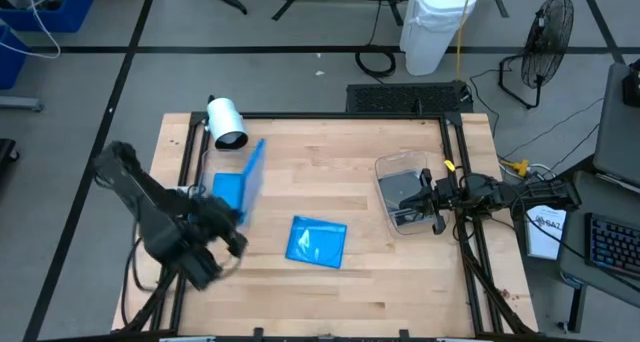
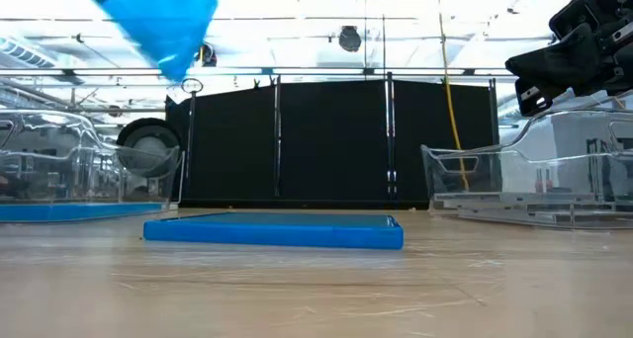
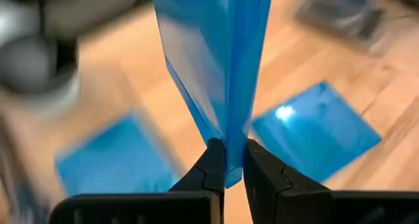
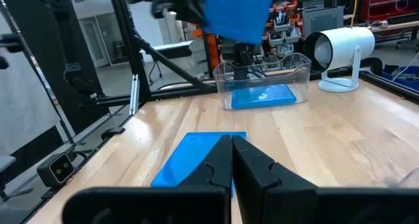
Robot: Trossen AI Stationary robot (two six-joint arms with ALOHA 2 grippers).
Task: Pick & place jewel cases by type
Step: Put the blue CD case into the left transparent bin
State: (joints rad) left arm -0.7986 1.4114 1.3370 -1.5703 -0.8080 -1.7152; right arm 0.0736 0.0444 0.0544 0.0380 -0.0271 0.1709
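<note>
Over by the left edge of the tabletop (image 1: 340, 182), the left gripper (image 3: 227, 171) has its fingers pinched onto the near edge of a blue jewel case (image 1: 254, 177), which it holds up in the air on edge, above a clear tub (image 4: 265, 80). That tub sits near the left edge, close to a white lamp-like device (image 1: 226, 122) at the far left corner, and one blue case (image 4: 263, 96) lies flat on its bottom. A second blue jewel case (image 1: 317, 242) lies flat on the bare wood around the middle of the table, toward the near edge, well apart from both tubs. By the right edge sits another clear tub (image 1: 400, 190), and in it lie dark grey cases (image 1: 398, 187); how many I cannot make out. The right gripper (image 4: 232, 160) hangs over that right-hand tub with its fingers pressed together and nothing between them.
</note>
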